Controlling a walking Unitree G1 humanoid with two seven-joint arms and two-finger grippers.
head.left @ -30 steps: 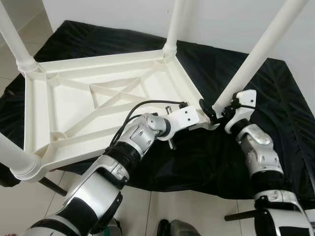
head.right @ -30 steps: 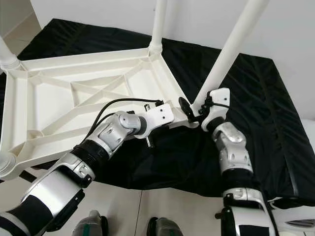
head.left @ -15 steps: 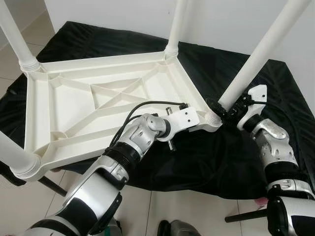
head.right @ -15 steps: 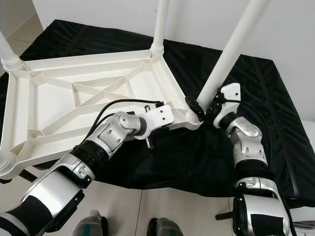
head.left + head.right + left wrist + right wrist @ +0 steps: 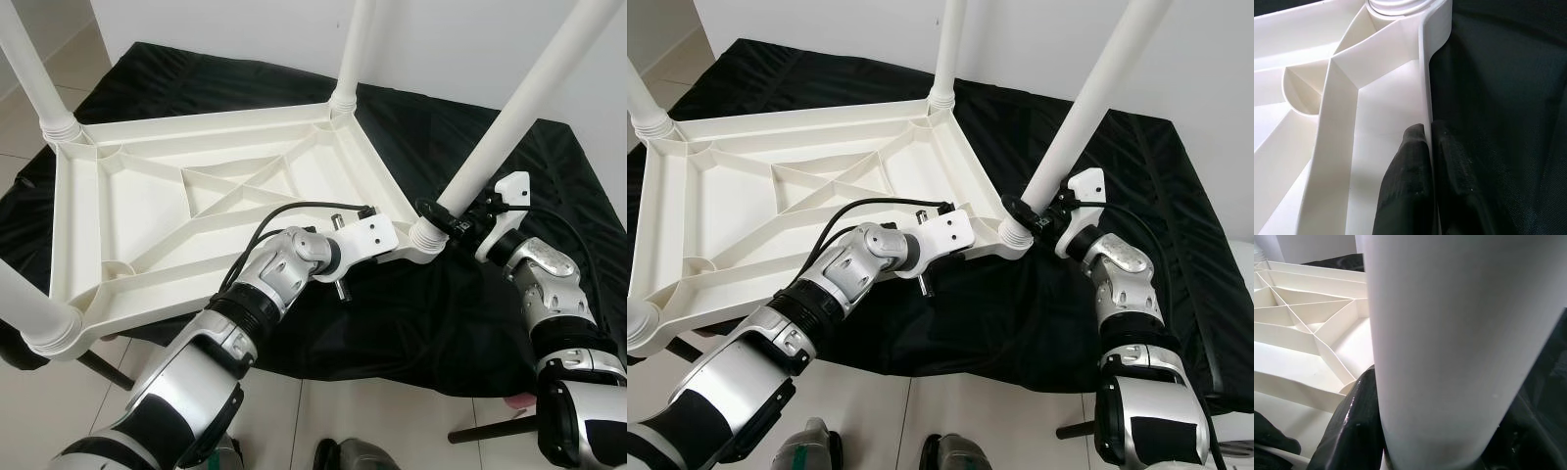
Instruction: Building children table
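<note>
My right gripper (image 5: 453,217) is closed around the lower end of the white leg (image 5: 509,127), one black finger (image 5: 1354,431) on each side of the tube just above where it enters the corner socket (image 5: 425,235); I hold it low, I judge, because that is where a twist or a push drives it into the socket instead of bending it. The leg leans away from upright, so I take it as not yet fully seated, though I cannot see the thread inside the joint. My left gripper (image 5: 1427,147) is pinched shut on the thin side wall of the upturned tabletop (image 5: 147,211), one finger inside the rim and one outside against the black cloth (image 5: 421,313), just beside that same corner. That grip is there to brace the frame so it does not slide or spin while the other arm works the leg. The tabletop lies underside up on the cloth with its ribs showing, which keeps all four sockets facing me. The far leg (image 5: 351,49) and the left rear leg (image 5: 34,69) stand straight in their corners, and a near left leg (image 5: 24,308) sits in the corner closest to my left side. The cloth is spread over a table on a light tiled floor (image 5: 392,421).
</note>
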